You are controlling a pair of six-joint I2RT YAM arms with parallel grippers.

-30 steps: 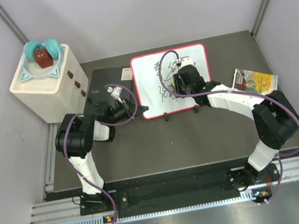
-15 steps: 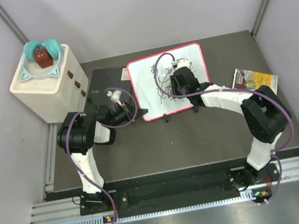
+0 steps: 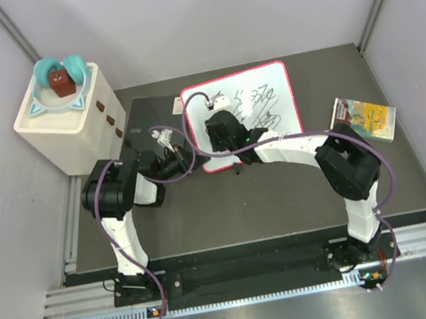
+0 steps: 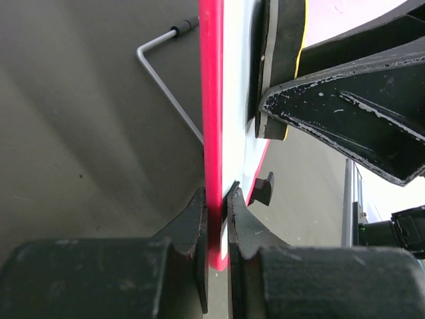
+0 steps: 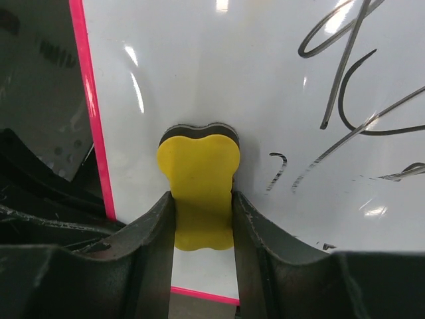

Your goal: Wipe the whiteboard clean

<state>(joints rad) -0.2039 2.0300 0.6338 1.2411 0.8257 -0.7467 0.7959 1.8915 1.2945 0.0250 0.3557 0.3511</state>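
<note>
My left gripper [image 4: 216, 203] pinches the red edge of the whiteboard [image 3: 282, 81]; my right gripper [image 5: 202, 203] clamps a yellow eraser [image 5: 199, 163] against its face (black scribbles [image 3: 259, 104] just beside it)

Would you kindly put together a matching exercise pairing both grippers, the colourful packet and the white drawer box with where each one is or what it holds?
Things:
1. left gripper
2. right gripper
3. colourful packet
4. white drawer box

Places or states:
A. lying flat on the table, right of the whiteboard
B. shut on the yellow eraser, which is pressed to the board's face
C. standing at the far left of the scene
D. clamped on the whiteboard's red frame edge

Pairs: 1-D, 2-B, 3-A, 4-C.
</note>
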